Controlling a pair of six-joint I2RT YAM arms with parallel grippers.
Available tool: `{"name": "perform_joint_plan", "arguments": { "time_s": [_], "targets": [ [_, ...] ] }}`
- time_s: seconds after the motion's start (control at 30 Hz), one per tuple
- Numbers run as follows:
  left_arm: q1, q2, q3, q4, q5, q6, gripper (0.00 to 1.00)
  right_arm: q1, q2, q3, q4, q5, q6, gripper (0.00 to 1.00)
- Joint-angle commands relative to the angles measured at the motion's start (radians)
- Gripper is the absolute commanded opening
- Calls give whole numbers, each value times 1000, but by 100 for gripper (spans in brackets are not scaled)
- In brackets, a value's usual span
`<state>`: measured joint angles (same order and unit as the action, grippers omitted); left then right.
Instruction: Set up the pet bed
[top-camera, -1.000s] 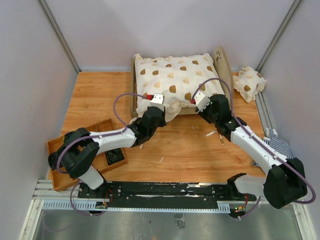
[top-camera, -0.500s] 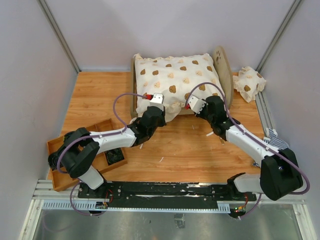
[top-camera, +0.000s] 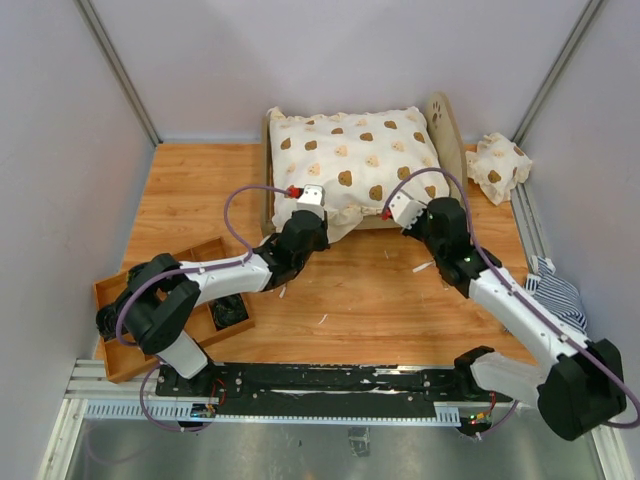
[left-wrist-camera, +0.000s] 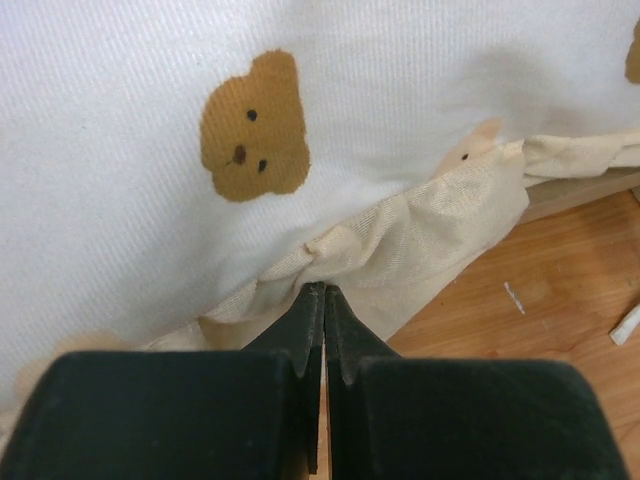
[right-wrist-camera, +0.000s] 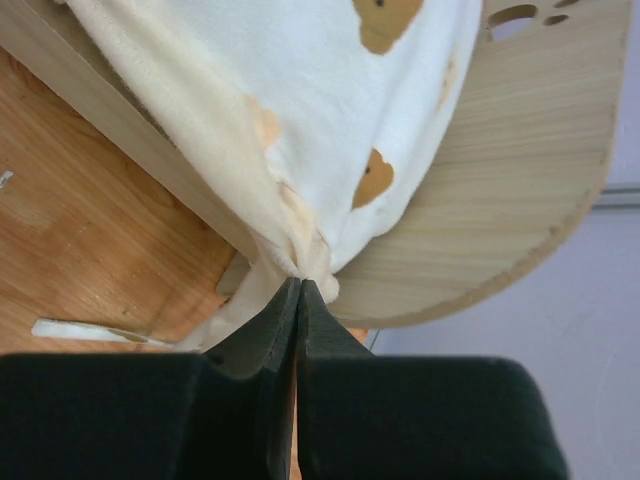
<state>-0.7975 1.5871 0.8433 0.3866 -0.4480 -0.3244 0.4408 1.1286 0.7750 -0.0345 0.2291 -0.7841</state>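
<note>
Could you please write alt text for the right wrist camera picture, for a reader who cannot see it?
The right gripper, black and two-fingered, is shut on the ruffled edge of a cream bear-print fabric cover. The cover drapes over a light plywood pet bed, whose arched headboard with paw-print cutout fills the right side. A wooden table shows at the left.

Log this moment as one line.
phase: cover draped over pet bed | left gripper: shut on cover hem, footboard end | right gripper: shut on cover hem, headboard end | pillow: off bed, right
</note>
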Motion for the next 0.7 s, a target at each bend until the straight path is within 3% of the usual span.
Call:
{"name": "perform_joint_plan", "arguments": {
  "time_s": [0.0, 0.43, 0.53, 0.6, 0.67],
  "targets": [
    [35, 3, -8, 15, -30, -3, 0, -14, -102, -45, -38, 25, 75, 0],
    [67, -7, -7, -16, -39, 6, 0, -102, -157, -85, -137, 24, 217, 0],
    [67, -17, -8, -11, 1, -7, 0, -102, -186, -94, -94, -153, 223, 0],
    [67, -26, -3, -6, 38, -24, 10, -102, -208, -128, 3, -276, 234, 6],
    [67, -40, 2, -1, 105, -30, 28, -92, -214, -147, 84, -341, 244, 23]
  ]
}}
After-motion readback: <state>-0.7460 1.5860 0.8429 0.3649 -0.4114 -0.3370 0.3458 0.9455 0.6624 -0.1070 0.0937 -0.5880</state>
